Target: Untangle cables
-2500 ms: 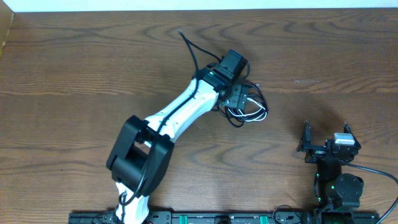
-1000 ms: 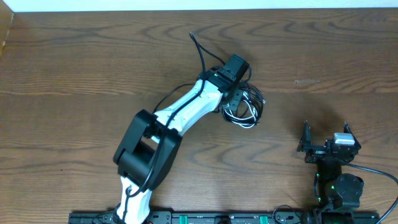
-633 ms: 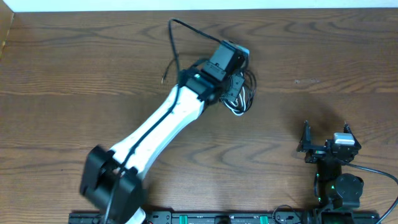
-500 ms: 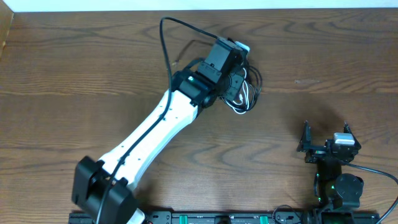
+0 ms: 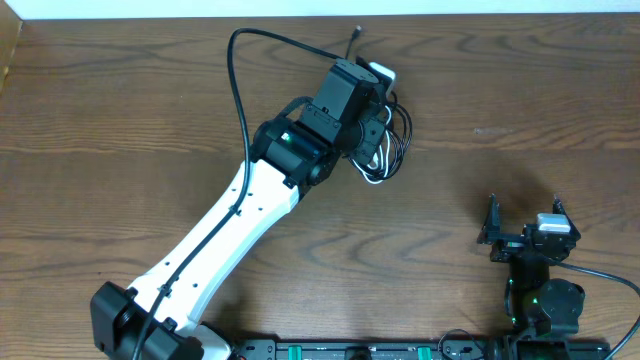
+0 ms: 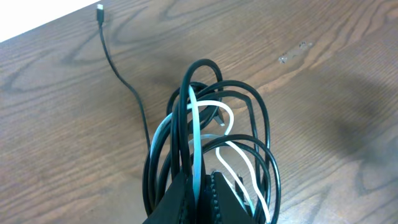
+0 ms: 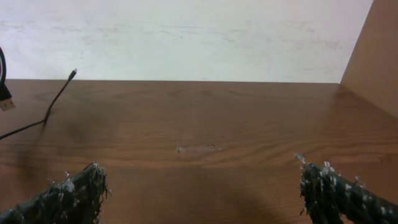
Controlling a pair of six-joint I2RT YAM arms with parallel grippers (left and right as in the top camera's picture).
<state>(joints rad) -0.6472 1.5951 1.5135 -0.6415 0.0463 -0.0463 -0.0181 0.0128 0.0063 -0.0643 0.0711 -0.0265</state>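
Observation:
The cables (image 6: 245,134) form one tangled bundle of black loops with a white cord threaded through them. My left gripper (image 6: 200,182) is shut on the bundle, with a pale strand and black strands pinched between its jaws. From above, the bundle (image 5: 392,150) hangs beside the left gripper (image 5: 372,118) at the far middle of the table. One black end with a small plug (image 6: 99,9) trails loose toward the back edge and also shows in the overhead view (image 5: 358,32). My right gripper (image 5: 524,212) stands open near the front right with nothing in it, well apart from the bundle (image 7: 200,177).
A black wire (image 5: 232,80) arcs up off the left arm. The wooden table (image 5: 120,120) ends at a white wall at the back. A pale scuff (image 7: 198,149) marks the wood ahead of the right gripper. A thin cable end (image 7: 60,96) lies far left in the right wrist view.
The left arm has closed its gripper on the bundle and lifted it up off the table. The loose black end has swung toward the back edge. The right arm has not moved.

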